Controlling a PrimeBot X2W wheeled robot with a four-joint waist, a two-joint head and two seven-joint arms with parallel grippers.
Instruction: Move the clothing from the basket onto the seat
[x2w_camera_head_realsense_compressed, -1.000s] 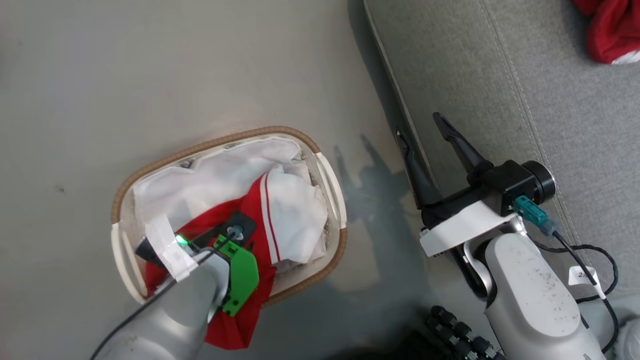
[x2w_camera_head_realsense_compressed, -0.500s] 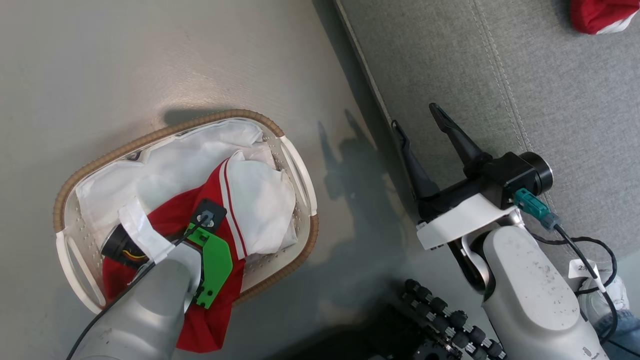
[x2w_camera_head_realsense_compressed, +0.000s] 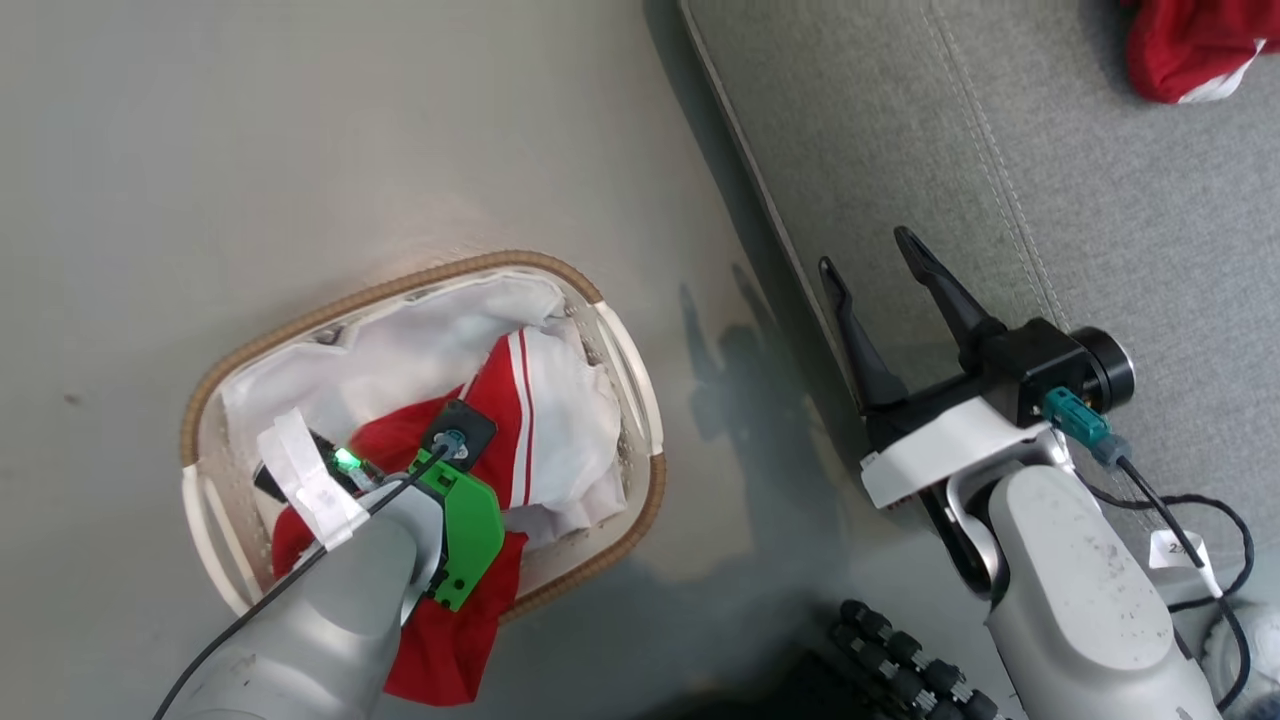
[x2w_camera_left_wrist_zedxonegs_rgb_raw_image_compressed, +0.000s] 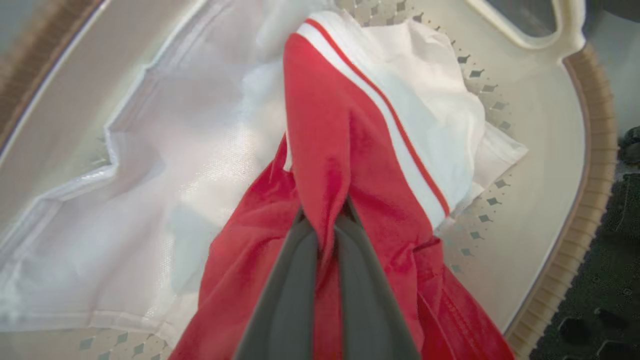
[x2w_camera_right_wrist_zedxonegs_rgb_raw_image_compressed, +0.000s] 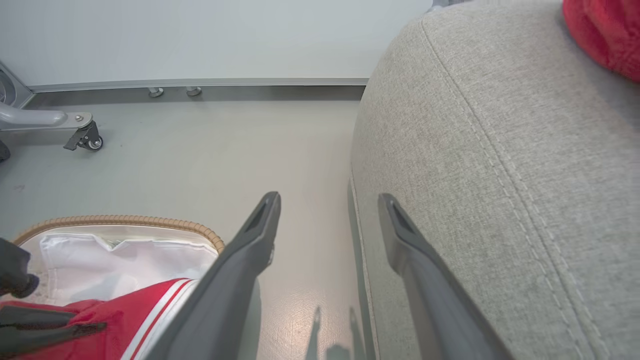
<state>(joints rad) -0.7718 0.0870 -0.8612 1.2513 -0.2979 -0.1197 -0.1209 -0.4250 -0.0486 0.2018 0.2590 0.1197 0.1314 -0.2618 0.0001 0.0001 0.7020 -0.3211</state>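
The white basket (x2w_camera_head_realsense_compressed: 628, 360) with a brown woven rim stands on the floor at the lower left; its wall (x2w_camera_left_wrist_zedxonegs_rgb_raw_image_compressed: 545, 150) shows up close in the left wrist view. In it lies red clothing (x2w_camera_head_realsense_compressed: 500, 400) with a white panel and thin stripes. My left gripper (x2w_camera_left_wrist_zedxonegs_rgb_raw_image_compressed: 327, 220) is shut on a fold of this red clothing (x2w_camera_left_wrist_zedxonegs_rgb_raw_image_compressed: 325, 145); in the head view the wrist hides the fingers. Another red garment (x2w_camera_head_realsense_compressed: 1190, 50) lies on the grey seat (x2w_camera_head_realsense_compressed: 1100, 180) at the top right. My right gripper (x2w_camera_head_realsense_compressed: 872, 262) hangs open and empty over the seat's front edge (x2w_camera_right_wrist_zedxonegs_rgb_raw_image_compressed: 500, 150).
A white cloth liner (x2w_camera_left_wrist_zedxonegs_rgb_raw_image_compressed: 125, 175) covers the basket's bottom. Grey floor (x2w_camera_head_realsense_compressed: 300, 150) surrounds the basket. A castor and metal frame (x2w_camera_right_wrist_zedxonegs_rgb_raw_image_compressed: 82, 140) stand by the far wall. The robot's dark base (x2w_camera_head_realsense_compressed: 900, 660) sits at the bottom edge.
My left gripper has shut on the red clothing in the basket. The head camera shifted, so the whole picture moved; my right gripper stays open beside the seat edge.
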